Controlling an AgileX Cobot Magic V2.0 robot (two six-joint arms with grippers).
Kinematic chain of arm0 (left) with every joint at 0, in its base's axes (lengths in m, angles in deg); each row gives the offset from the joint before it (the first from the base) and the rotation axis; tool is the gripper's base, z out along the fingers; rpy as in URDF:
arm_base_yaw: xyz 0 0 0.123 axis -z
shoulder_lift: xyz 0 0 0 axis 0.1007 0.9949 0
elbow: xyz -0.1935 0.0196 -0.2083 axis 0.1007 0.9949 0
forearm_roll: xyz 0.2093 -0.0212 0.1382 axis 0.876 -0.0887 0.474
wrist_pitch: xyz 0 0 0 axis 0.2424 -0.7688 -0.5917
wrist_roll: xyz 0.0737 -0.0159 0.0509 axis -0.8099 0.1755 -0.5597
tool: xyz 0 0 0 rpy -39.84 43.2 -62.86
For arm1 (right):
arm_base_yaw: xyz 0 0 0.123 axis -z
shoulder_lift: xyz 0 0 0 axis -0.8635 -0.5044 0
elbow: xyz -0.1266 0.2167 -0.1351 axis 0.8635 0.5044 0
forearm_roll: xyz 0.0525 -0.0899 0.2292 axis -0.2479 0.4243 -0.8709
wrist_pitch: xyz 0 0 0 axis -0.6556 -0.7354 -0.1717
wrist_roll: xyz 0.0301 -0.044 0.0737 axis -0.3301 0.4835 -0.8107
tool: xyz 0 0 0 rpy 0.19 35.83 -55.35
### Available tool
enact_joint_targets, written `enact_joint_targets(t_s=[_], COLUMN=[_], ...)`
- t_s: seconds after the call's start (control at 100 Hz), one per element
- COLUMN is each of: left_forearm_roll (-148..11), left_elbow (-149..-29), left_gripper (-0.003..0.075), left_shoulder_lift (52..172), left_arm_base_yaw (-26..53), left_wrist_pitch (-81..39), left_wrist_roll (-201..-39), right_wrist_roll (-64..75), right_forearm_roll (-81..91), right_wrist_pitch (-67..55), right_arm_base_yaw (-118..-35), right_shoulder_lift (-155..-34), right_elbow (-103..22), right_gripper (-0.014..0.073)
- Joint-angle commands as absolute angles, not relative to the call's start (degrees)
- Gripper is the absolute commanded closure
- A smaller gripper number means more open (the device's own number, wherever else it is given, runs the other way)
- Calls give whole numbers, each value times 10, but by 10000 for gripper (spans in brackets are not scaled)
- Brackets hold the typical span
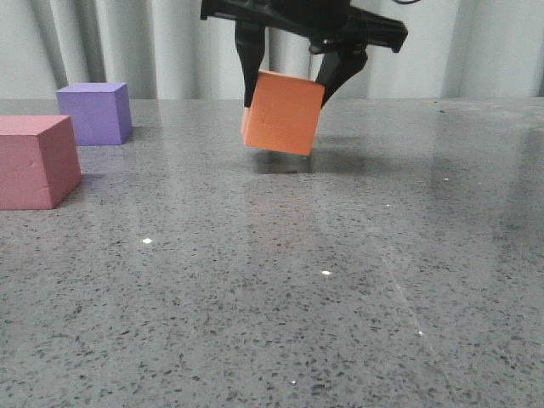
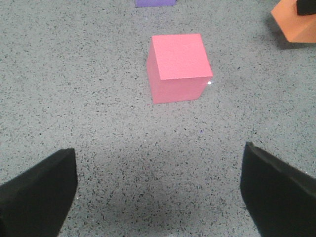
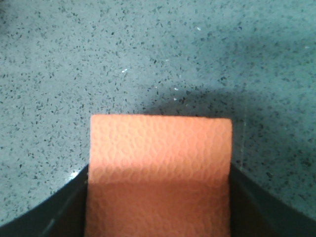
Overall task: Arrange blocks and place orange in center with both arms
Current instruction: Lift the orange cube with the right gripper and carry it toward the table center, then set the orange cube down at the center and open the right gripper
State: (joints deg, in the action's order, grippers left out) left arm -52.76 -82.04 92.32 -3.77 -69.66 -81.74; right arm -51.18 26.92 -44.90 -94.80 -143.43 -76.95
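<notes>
Bare speckled grey desk (image 1: 280, 323) fills the foreground of the front view, nothing on it there. Pink cube (image 1: 34, 160) sits at the left edge, resting flat; purple cube (image 1: 95, 112) just behind it and a little to its right, apart from it. Orange cube (image 1: 283, 112) is mid-frame, tilted, lifted off the desk with a shadow under it, clamped between the jaws of the right gripper (image 1: 289, 81). Right wrist view confirms: orange cube (image 3: 159, 173) fills the gap, dark finger parts tight on both sides. Left gripper (image 2: 158, 192) hangs over the desk, jaws wide apart, holding nothing, pink cube (image 2: 177, 66) ahead of it, untouched.

Progress, as a judgement: early to middle. Orange is picked up but not yet set down; pink and purple sit bunched at the left, not flanking any center spot. Left to do: place orange, space the other two around it.

Containers: none in view.
</notes>
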Motion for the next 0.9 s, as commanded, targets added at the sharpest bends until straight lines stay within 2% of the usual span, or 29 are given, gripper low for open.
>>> enact_joint_targets(t_s=[0.0,0.41,0.5,0.7,0.77,0.89], left_forearm_roll=[-538,-538,-538,-538,-538,-538], left_elbow=[-840,-840,-840,-840,-840,-840], left_gripper=[83,83,83,83,83,83], left_shoulder_lift=[928,928,928,928,928,928], left_arm_base_yaw=[-37,-37,-37,-37,-37,-37], left_wrist_pitch=[-667,-667,-667,-667,-667,-667], left_wrist_roll=[-820,-820,-820,-820,-820,-820], right_wrist_roll=[-515,-524,-524,-524,-524,-524], right_forearm_roll=[282,277,276,269,269,269], right_wrist_pitch=[-425,-428,-427,-426,-426,-428], right_arm_base_yaw=[-949,-949,-949,-949,-949,-949], right_shoulder_lift=[-1410,-1437,-1437,-1437,-1436,-1432], right_elbow=[-790,-790,-790,-790,-790,-798], right_gripper=[337,326,245,-77,-49,-52])
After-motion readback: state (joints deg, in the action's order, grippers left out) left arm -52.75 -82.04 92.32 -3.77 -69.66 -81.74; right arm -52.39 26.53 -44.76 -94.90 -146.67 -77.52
